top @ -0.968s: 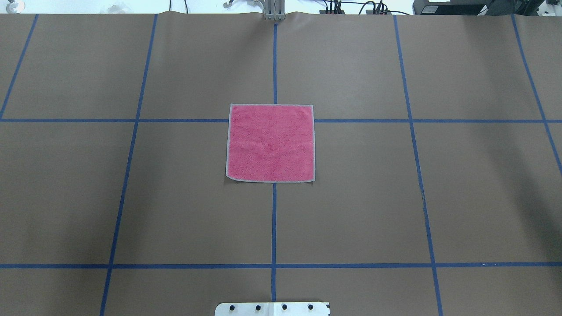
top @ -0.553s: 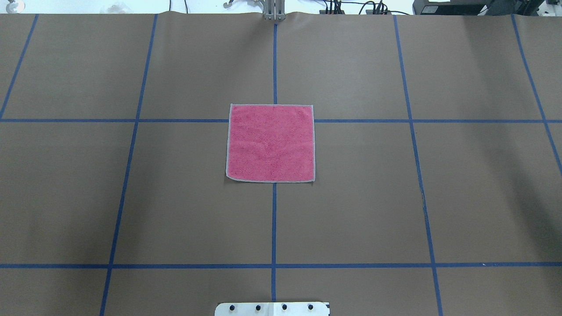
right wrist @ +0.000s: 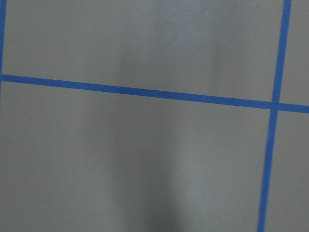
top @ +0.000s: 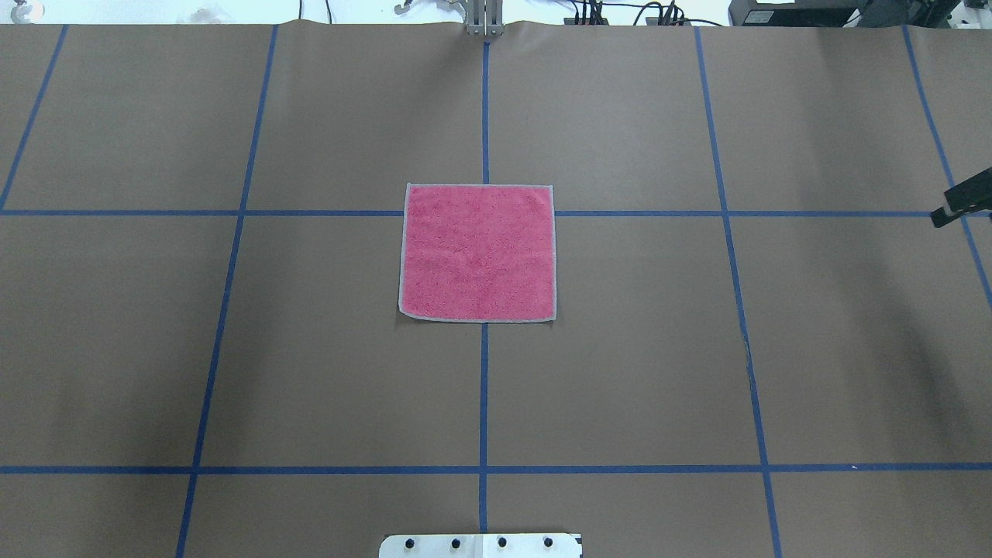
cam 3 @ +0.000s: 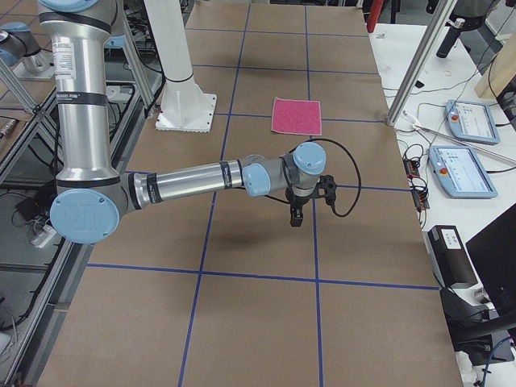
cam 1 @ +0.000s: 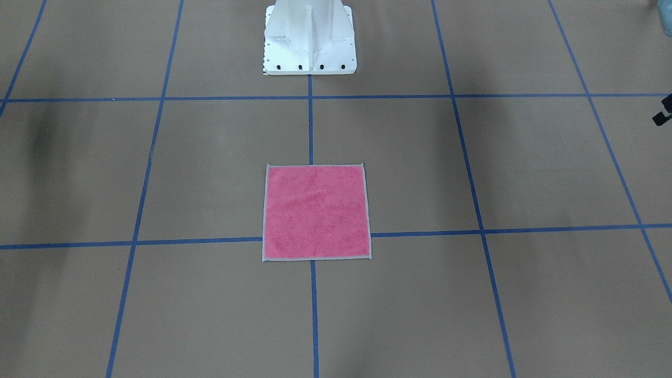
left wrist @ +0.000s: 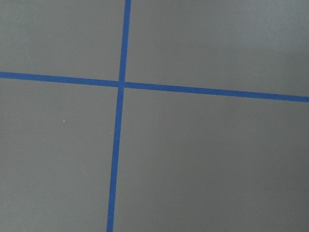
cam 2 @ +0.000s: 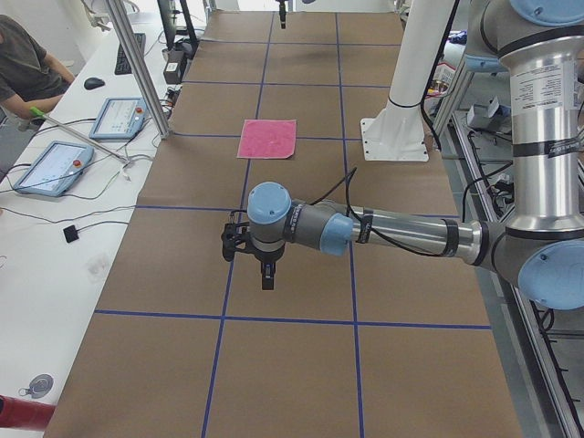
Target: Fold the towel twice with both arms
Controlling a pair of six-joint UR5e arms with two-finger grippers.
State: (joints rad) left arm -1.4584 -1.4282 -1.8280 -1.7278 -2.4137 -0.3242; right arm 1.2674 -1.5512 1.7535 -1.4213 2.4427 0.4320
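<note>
1. The desk [top: 620,372] takes up most of the room. It is covered in brown paper and marked into big squares by blue tape lines [top: 483,387].
2. The left arm [cam 2: 401,235] stretches out low over the left end of the desk, its forearm about level. The right arm [cam 3: 193,181] does the same over the right end.
3. The white pedestal [cam 1: 310,37] stands in the middle of the desk's edge on the robot's side.
4. The towel [top: 478,253] lies flat and unfolded in the middle of the desk, pink face up, with its pale grey edge showing all round. It covers a crossing of the tape lines and is well apart from both arms.
5. The left gripper [cam 2: 265,274] points down over bare paper near a tape line. Nothing shows in it, and its fingers are wide apart.
6. The right gripper [cam 3: 296,216] hangs the same way at the other end, beside a tape line. It looks empty, and it is wide open too.
</note>
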